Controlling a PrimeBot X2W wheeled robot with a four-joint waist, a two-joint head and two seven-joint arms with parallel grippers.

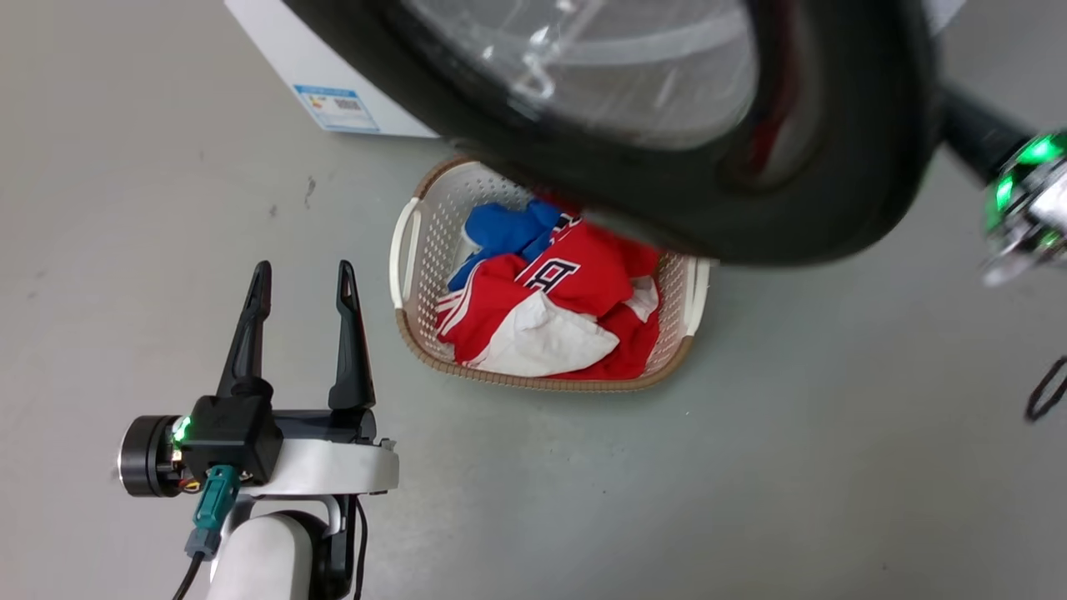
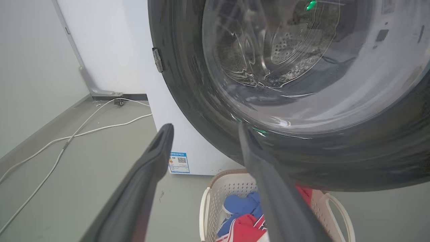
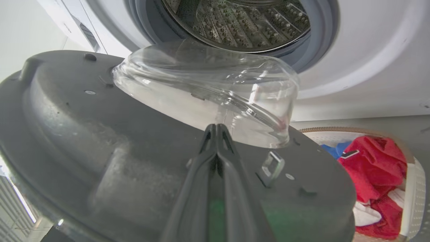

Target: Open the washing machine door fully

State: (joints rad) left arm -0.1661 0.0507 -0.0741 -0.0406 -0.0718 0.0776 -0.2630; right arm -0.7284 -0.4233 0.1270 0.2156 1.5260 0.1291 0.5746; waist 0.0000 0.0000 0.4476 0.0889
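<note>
Over the basket (image 1: 533,382) juts the washing machine door (image 1: 834,167), left end effector (image 1: 304,279) apart.

white basket (image 1: 533,381) holding red, blue and white clothes (image 1: 583,292) on grey floor (image 1: 792,467).

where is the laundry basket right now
In the head view, the laundry basket sits on the floor at centre, just right of the open left pincer, in front of the washing machine and partly under the swung-out washing machine door.
</note>
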